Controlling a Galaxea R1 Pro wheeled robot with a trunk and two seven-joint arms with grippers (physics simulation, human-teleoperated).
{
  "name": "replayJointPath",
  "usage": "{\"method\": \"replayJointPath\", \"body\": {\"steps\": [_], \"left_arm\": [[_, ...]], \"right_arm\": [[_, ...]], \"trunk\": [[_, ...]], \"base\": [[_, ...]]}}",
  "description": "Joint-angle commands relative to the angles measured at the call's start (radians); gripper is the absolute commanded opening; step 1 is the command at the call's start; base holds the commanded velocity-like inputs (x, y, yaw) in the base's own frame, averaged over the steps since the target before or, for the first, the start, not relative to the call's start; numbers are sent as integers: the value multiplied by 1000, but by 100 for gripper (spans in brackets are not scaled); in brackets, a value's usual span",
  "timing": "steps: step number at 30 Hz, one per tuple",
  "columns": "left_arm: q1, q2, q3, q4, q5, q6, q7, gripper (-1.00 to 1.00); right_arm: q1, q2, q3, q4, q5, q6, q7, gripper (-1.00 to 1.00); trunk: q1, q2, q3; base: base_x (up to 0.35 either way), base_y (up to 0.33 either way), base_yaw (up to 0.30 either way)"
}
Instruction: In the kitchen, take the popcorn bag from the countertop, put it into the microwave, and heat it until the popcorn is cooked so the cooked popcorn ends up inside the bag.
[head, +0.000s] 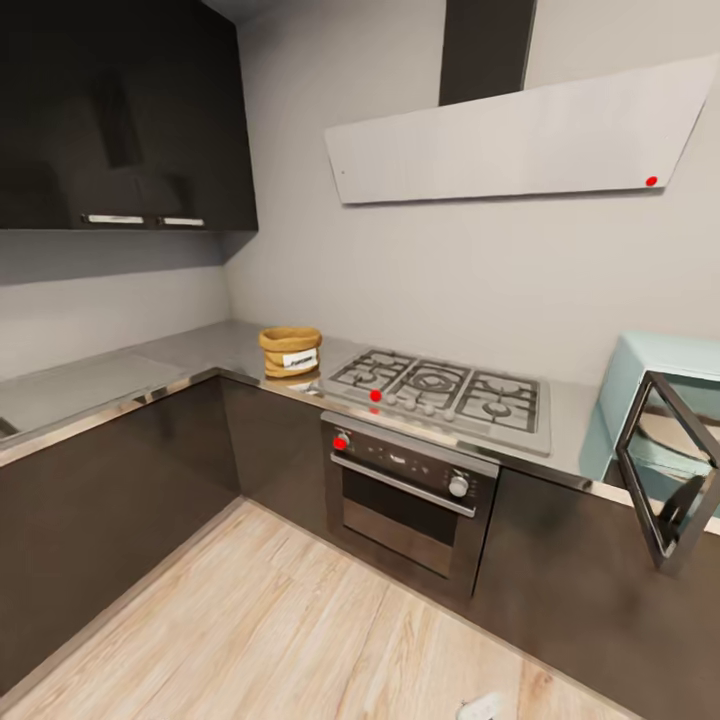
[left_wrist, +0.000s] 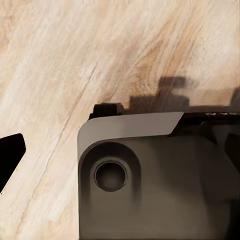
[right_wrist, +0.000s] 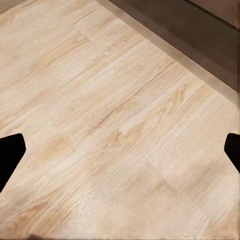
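Wood floor (right_wrist: 115, 130) lies nearest, under both wrist cameras; the right fingers (right_wrist: 120, 145) stand wide apart with nothing between them, while both dark tips of the left fingers (left_wrist: 11, 155) show, the right one against the robot's grey base (left_wrist: 150, 180), so that pair stands wide open too. Both point down at the floor, well below and apart from the bag (head: 290, 351), which sits upright on the steel table (head: 200, 350) near the corner, just beside the hob (head: 440, 395). Farther along, past the hob, the microwave (head: 650, 400) stands with its door (head: 665, 470) swung open over the table's edge. That door is the likely hazard: an arm carrying the bag sideways could strike it, and a low carry could drag the bag across the hob grates. The oven (head: 405, 495) front and cabinet faces bound the approach, but the floor before them is roomy.
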Motion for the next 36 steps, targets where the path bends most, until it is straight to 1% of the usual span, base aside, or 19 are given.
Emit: {"method": "replayJointPath", "body": {"steps": [1,3,4,9,14,24,27,31,36], "left_arm": [[-2,1,1,1,0,-3,-1,100],[-6,5,1,1,1,-2,-1,100],[-10,7,2,2,2,-2,-1,100],[-14,6,2,1,1,-3,-1,100],[-14,7,2,2,2,-2,-2,100],[-14,6,2,2,4,-2,-1,100],[-14,0,1,1,1,-2,-1,100],[-13,-2,1,2,0,-3,0,100],[-14,1,2,2,3,-2,-1,100]], "right_arm": [[0,-2,-14,4,10,-2,1,100],[1,-2,-29,8,14,0,1,100],[2,-1,-30,10,16,0,1,100],[2,4,-28,34,22,-2,2,100],[4,5,-27,36,23,-3,3,100],[3,5,-29,36,23,-4,1,100],[3,5,-29,36,23,-4,1,100],[3,4,-29,36,23,-4,1,100],[3,5,-29,36,22,-4,1,100]], "trunk": [[0,0,-1],[0,0,-1],[-4,7,2],[-23,42,18],[-42,77,34],[-80,147,65],[-92,168,74],[-107,196,87],[-126,231,102]], "base": [[269,5,4],[321,65,2],[343,117,0],[347,88,0],[348,27,0],[340,123,0],[106,45,0],[41,8,0],[279,1,0]]}}
